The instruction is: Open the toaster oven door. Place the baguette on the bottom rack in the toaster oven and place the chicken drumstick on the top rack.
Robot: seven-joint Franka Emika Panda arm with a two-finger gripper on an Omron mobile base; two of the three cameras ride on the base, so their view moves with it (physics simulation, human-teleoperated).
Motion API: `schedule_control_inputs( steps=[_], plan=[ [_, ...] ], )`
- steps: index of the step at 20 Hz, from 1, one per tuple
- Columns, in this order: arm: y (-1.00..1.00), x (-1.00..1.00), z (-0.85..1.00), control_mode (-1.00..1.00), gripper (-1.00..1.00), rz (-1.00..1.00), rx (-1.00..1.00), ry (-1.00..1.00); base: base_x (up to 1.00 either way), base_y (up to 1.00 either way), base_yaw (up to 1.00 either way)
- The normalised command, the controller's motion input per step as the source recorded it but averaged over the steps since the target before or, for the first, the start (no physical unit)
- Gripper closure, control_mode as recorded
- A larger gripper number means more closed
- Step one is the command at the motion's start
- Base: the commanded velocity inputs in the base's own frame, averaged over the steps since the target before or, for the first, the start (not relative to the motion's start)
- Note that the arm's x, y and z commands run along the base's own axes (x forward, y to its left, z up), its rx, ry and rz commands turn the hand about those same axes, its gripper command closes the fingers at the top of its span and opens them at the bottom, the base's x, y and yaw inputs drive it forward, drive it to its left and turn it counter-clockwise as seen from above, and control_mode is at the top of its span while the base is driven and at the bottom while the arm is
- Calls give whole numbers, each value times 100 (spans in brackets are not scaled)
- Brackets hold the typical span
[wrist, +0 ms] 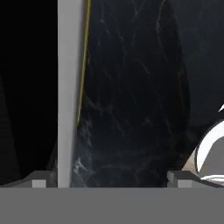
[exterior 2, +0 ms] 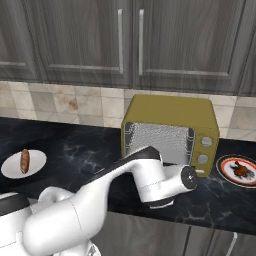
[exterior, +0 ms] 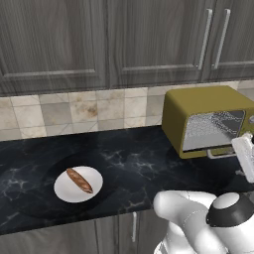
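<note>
While the oven [exterior: 208,119] stands open, its door handle [wrist: 69,92] runs as a long grey bar lengthwise up the hand view, just inside one fingertip, so it seems to lie between the released, wide-spread jaws [wrist: 108,180]. The baguette [exterior: 79,180] lies on its plate [exterior: 64,191], well apart across the tabletop [exterior: 139,163].

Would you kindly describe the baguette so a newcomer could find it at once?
Start at the mustard-yellow toaster oven on the black marble counter, then look along the counter to the white plate on the side away from the oven's knobs. The baguette lies on it: slim, brown, diagonally slashed, unlike the stubbier chicken drumstick on the patterned plate.
</note>
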Motion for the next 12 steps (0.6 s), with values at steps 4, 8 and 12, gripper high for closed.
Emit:
schedule_control_inputs(
  steps=[4,8,12],
  plan=[
    [-13,-52,23,-100,-100,48,6,0,0,0,0],
    [-14,-49,30,-100,-100,45,5,0,0,0,0],
    [-7,-27,43,-100,-100,42,0,0,0,0,0]
  ],
)
